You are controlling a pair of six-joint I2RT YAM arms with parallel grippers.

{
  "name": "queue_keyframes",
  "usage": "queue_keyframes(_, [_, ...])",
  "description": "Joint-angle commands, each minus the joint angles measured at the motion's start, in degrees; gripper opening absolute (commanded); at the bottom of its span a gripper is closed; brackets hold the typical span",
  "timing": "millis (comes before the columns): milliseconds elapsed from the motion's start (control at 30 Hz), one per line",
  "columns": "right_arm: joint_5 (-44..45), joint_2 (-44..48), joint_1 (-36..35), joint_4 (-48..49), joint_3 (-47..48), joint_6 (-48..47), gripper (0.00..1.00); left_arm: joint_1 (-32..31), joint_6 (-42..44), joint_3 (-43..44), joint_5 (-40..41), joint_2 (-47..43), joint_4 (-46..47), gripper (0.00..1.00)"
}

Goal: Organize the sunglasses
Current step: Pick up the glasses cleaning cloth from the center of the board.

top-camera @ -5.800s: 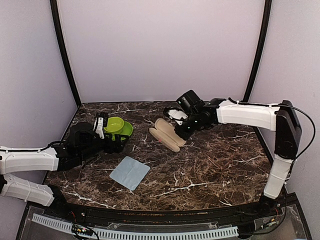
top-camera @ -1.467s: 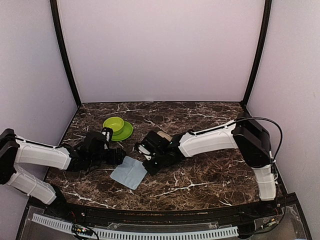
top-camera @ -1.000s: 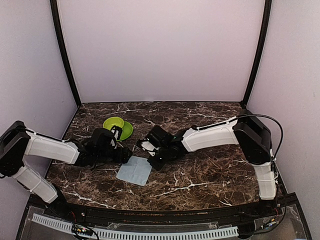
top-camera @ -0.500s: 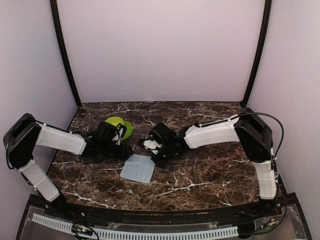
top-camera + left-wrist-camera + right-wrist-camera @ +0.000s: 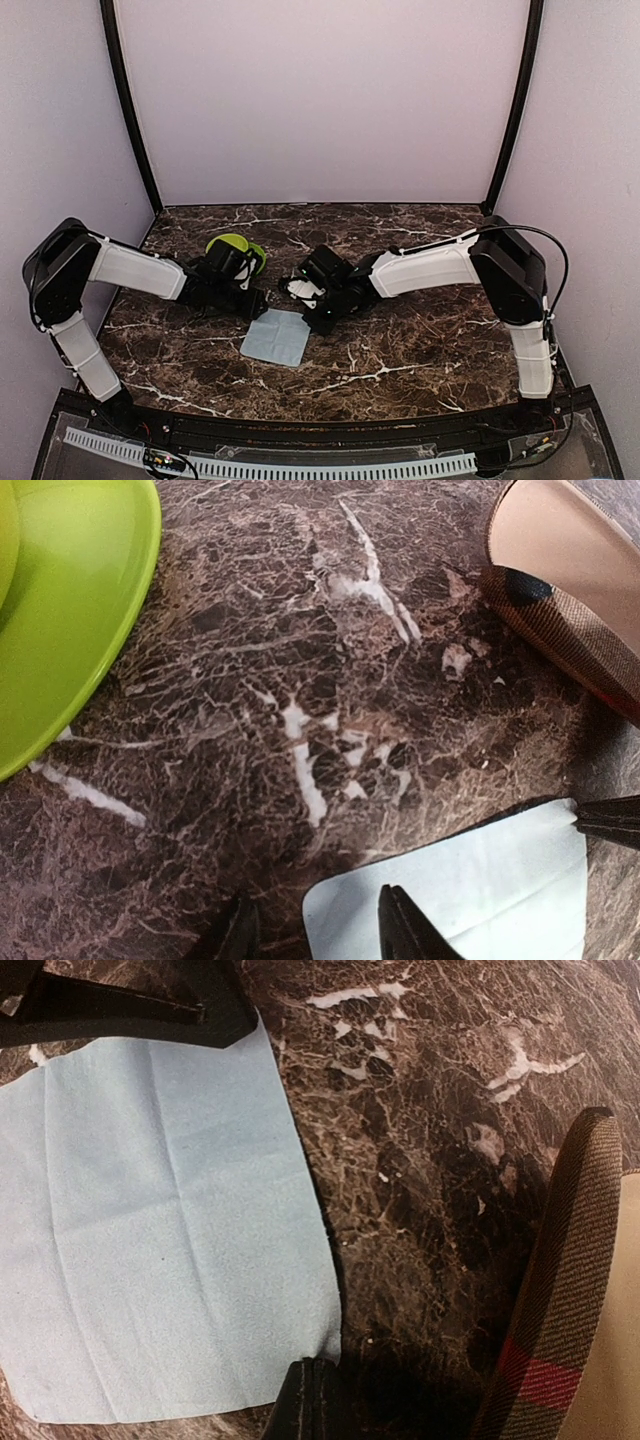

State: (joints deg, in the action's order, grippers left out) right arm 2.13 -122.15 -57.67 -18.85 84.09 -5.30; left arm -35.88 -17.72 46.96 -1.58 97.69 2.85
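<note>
A light blue cloth (image 5: 277, 337) lies flat on the dark stone surface (image 5: 430, 340). The left jaws are partly open at its far left corner. One fingertip (image 5: 400, 928) is over the cloth and the other is on bare stone. The right jaws are closed tight at the far right corner, and they seem to pinch the cloth there. A checked glasses case (image 5: 555, 1290) lies just beside that corner. A green dish (image 5: 70, 610) sits near the left jaws. I cannot make out the sunglasses.
</note>
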Motion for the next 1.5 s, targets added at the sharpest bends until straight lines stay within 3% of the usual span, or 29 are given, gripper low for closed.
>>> queue_keyframes(0, [-0.4,1.1,0.4,-1.3,-1.5,0.6,0.0,-0.5,1.4,1.5,1.1,1.2,-1.8,0.4])
queue_keyframes(1033, [-0.4,1.6,0.5,-1.2,-1.2,1.8,0.0,-2.4,0.1,0.3,1.2,1.8,0.0,0.16])
queue_keyframes(1467, [-2.1,2.4,0.5,0.0,-0.2,2.2,0.0,-2.4,-0.6,-1.8,0.0,-0.2,4.4,0.0])
